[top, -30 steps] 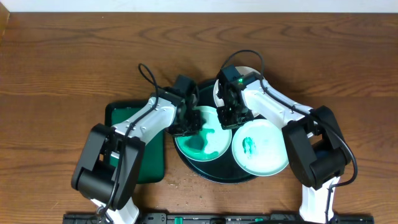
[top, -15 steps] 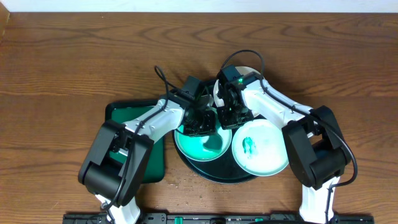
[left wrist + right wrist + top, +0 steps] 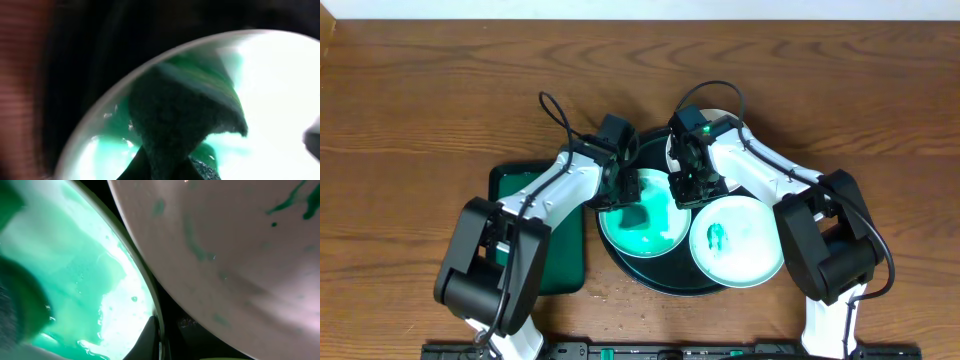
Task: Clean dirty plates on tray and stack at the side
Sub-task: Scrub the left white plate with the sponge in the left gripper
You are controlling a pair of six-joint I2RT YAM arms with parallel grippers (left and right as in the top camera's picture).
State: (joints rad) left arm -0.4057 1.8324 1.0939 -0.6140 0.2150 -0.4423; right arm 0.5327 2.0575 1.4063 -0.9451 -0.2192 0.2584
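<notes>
Smeared plate (image 3: 655,232): right under your L gripper (image 3: 623,195), nearer than R.
L gripper: clamped on sponge (image 3: 175,120).
R gripper (image 3: 686,186): closed at plate's rim.

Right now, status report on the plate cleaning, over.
Left end effector shut on sponge, pressed on green-smeared plate. Right end effector shut on that plate's rim. Second plate unwiped, close alongside on tray.
</notes>
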